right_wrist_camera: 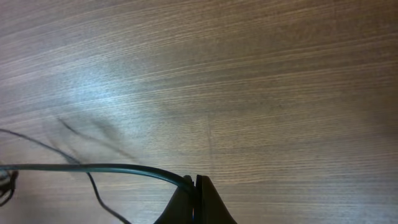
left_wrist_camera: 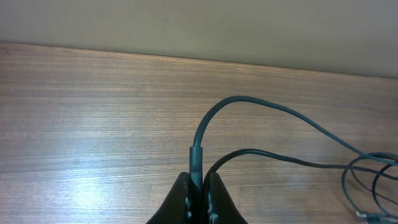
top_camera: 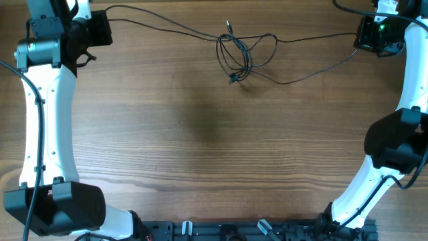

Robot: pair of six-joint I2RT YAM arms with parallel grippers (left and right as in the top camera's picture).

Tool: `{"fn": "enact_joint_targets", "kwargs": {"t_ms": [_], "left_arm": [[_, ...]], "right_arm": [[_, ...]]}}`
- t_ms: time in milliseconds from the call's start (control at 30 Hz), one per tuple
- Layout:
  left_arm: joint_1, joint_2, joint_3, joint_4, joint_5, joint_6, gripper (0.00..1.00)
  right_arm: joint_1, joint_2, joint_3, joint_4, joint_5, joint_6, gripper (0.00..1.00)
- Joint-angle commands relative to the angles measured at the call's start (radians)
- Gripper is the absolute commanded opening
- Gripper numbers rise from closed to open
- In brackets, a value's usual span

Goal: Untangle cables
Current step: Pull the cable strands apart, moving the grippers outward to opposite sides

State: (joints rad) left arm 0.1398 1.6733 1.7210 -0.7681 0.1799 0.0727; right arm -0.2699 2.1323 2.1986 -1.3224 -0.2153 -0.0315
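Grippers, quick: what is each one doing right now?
Left gripper: closed, holding a cable.
Right gripper: closed, holding a cable.

Left arm point(top_camera: 48, 107) extends along the frame's left edge, right arm point(top_camera: 409, 73) along the right; left gripper point(left_wrist_camera: 198, 188) and right gripper point(right_wrist_camera: 195, 188), in the upper corners, clamp the cables point(left_wrist_camera: 197, 154).
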Motion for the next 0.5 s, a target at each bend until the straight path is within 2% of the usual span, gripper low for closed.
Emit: {"fn": "enact_joint_targets", "kwargs": {"t_ms": [0,267,467], "left_arm": [[0.035,-0.03,0.007,0.013,-0.029,-0.01,0.04],[0.076,-0.029,0.007,0.012,-0.027,-0.011,0.04],[0.054,-0.03,0.007,-0.014,0.048,-0.014,0.04]], "right_arm": [[-0.024,0.001,-0.001,0.006,0.039,0.013,0.04],[-0.051,0.001,-0.001,0.005,0.034,0.016,0.04],[-0.032,0.001,-0.001,-0.002,-0.034,0.005,0.05]]}}
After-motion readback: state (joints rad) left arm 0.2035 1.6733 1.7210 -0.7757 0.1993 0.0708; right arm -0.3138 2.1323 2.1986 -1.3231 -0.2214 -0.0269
